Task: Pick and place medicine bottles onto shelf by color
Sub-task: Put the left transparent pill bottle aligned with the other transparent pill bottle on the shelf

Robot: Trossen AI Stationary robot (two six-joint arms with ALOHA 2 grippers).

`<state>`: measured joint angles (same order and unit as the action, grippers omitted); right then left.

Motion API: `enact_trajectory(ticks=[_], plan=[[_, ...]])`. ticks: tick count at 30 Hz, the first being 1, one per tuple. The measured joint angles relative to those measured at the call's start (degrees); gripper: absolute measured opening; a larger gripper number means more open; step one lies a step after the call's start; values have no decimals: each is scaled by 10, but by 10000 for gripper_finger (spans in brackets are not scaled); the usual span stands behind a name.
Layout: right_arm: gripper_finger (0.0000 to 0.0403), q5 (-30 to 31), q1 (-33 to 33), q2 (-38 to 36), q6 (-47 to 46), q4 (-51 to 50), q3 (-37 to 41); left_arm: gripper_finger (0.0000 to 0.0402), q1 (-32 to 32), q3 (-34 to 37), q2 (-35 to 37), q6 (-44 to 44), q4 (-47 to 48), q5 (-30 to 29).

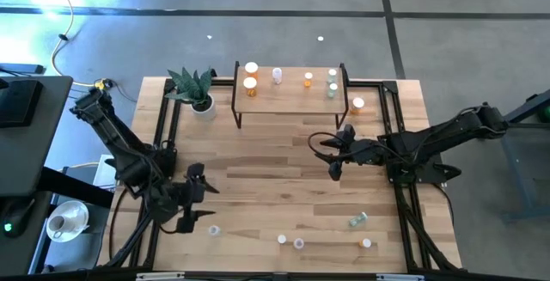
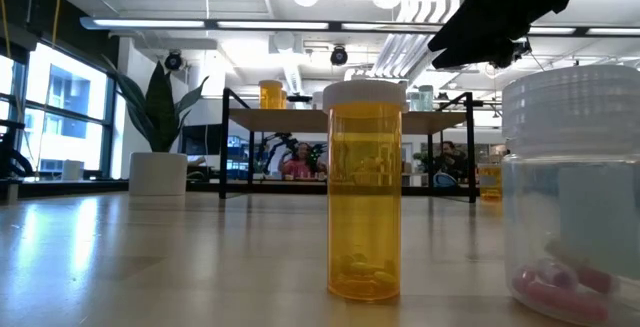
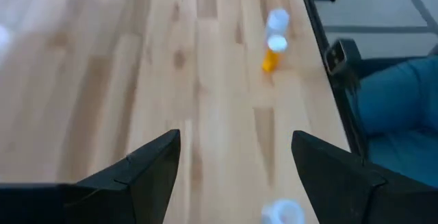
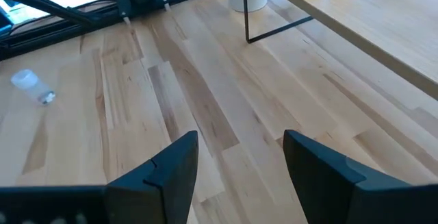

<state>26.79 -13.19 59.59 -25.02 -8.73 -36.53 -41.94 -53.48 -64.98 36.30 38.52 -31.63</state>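
Near the table's front edge, the left gripper (image 1: pixel 199 197) is being held open, empty; the right gripper (image 1: pixel 331 154), likewise open, is being held still mid-table. Alignment over a loose bottle (image 1: pixel 213 229) is advised before descent.

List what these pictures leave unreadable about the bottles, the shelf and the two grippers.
- Labels and contents of the bottles on the shelf: too small in the high view.
- Clear bottle in the low view: cut off by the right and bottom edges.
- Shelf bottles in the low view: partly hidden behind the orange bottle.
- Left gripper and right gripper: both open and empty, fingers cut off by the bottom edge.
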Motion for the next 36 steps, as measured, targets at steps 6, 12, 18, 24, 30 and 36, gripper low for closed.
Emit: enact_trajectory(ticks=[6, 12, 18, 24, 30, 36], plan=[[206, 0, 0, 0, 0, 0, 0, 268, -28, 15, -46, 78, -2, 12], [206, 0, 0, 0, 0, -2, 0, 268, -44, 15, -107, 126, -12, 17], [206, 0, 0, 0, 0, -4, 0, 268, -51, 15, -163, 201, -15, 65], [206, 0, 0, 0, 0, -5, 0, 268, -51, 15, -199, 236, -32, 92], [206, 0, 0, 0, 0, -5, 0, 268, -51, 15, -211, 237, -60, 96], [206, -1, 0, 0, 0, -8, 0, 268, -51, 15, -218, 251, -71, 96]])
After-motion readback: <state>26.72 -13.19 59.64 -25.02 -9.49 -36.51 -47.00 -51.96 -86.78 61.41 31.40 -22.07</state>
